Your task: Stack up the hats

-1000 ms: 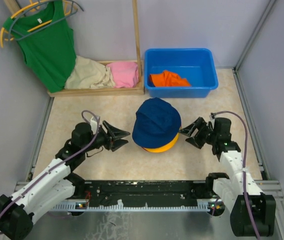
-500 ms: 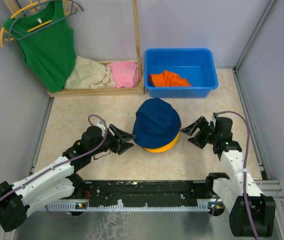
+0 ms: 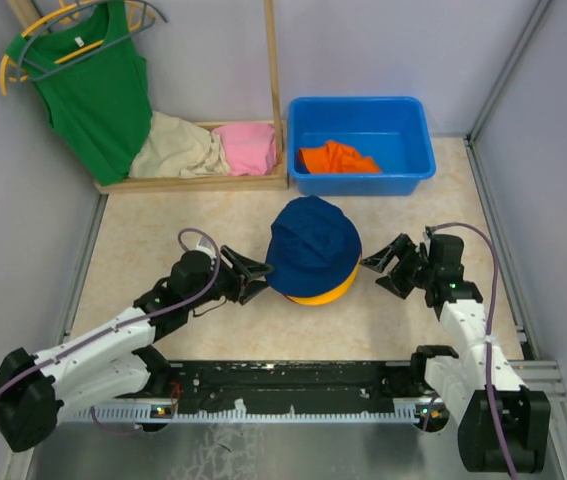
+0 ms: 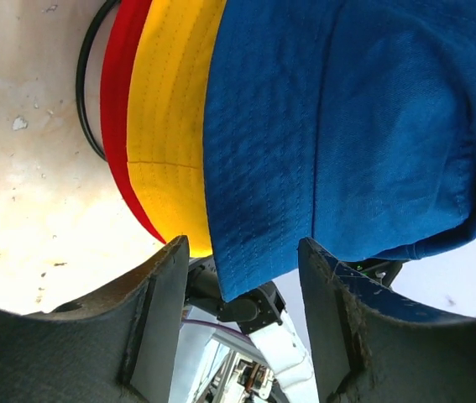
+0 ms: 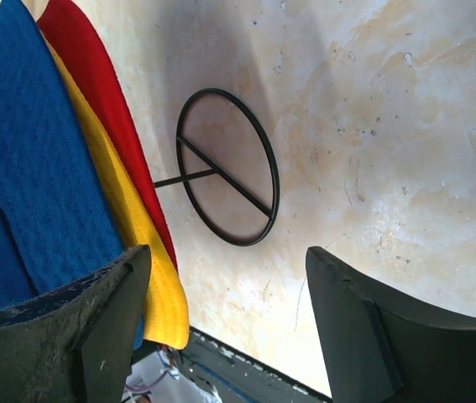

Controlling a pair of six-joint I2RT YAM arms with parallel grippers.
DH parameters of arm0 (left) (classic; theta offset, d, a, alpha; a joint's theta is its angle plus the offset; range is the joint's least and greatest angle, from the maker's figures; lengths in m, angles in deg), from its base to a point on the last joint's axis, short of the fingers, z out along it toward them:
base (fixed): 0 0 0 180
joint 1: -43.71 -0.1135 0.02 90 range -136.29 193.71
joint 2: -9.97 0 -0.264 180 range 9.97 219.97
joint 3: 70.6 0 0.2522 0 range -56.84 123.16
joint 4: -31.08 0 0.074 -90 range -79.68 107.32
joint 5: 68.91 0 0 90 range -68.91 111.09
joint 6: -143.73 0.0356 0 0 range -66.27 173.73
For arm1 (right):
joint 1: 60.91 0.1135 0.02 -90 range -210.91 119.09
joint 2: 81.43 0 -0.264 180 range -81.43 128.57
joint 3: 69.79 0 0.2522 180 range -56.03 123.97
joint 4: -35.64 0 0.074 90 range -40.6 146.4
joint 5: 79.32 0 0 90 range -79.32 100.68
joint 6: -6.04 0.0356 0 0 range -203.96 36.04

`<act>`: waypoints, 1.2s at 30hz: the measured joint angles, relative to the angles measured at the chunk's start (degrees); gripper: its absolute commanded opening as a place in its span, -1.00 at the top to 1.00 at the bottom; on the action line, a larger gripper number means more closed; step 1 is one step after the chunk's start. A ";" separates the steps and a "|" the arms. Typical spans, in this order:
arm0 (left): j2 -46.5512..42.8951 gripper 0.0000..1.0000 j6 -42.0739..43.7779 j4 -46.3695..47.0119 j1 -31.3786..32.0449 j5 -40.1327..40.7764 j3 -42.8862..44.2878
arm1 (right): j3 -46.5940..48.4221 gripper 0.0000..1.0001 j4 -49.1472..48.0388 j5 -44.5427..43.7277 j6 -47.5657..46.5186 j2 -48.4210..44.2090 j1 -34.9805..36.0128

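A navy blue hat (image 3: 313,245) tops a stack in the middle of the table, over a yellow-orange hat (image 3: 325,293) and a red hat (image 4: 116,101). A bright orange cloth (image 3: 335,157) lies in the blue bin (image 3: 361,102). My left gripper (image 3: 253,275) stands open at the stack's left side. In the left wrist view the navy brim (image 4: 254,260) hangs between its fingers (image 4: 158,311) without being pinched. My right gripper (image 3: 378,268) is open at the stack's right side, with the yellow brim (image 5: 158,294) beside one finger (image 5: 103,327).
The stack sits on a black wire stand whose ring base (image 5: 229,168) rests on the table. At the back left a green tank top (image 3: 93,90) hangs above beige (image 3: 173,148) and pink (image 3: 246,147) folded clothes on a wooden rack (image 3: 275,90). Walls close in on both sides.
My left gripper has slid right, up to the hat stack's left brim. The right gripper has stayed in place. The hats have not moved.
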 measured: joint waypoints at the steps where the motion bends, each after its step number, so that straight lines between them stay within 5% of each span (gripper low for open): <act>1: 0.39 -0.19 0.00 0.55 0.15 0.28 0.02 | 0.02 -0.49 -0.04 0.00 0.00 0.15 0.00; 14: 5.09 0.67 0.63 4.61 1.22 3.50 0.63 | 0.04 -0.50 -0.11 -0.63 -0.13 0.63 0.00; 24: 5.66 0.72 4.33 4.74 -1.38 2.43 0.63 | 6.05 -0.54 3.17 -5.03 -4.00 2.34 -0.37; 30: 10.64 0.75 11.04 5.27 -8.66 -5.99 2.67 | 12.15 -0.53 2.12 -6.75 -6.32 4.66 -1.18; 36: 17.22 0.80 19.06 3.69 -13.40 -13.92 8.59 | 12.26 -0.37 -6.19 0.63 -2.56 7.08 -1.44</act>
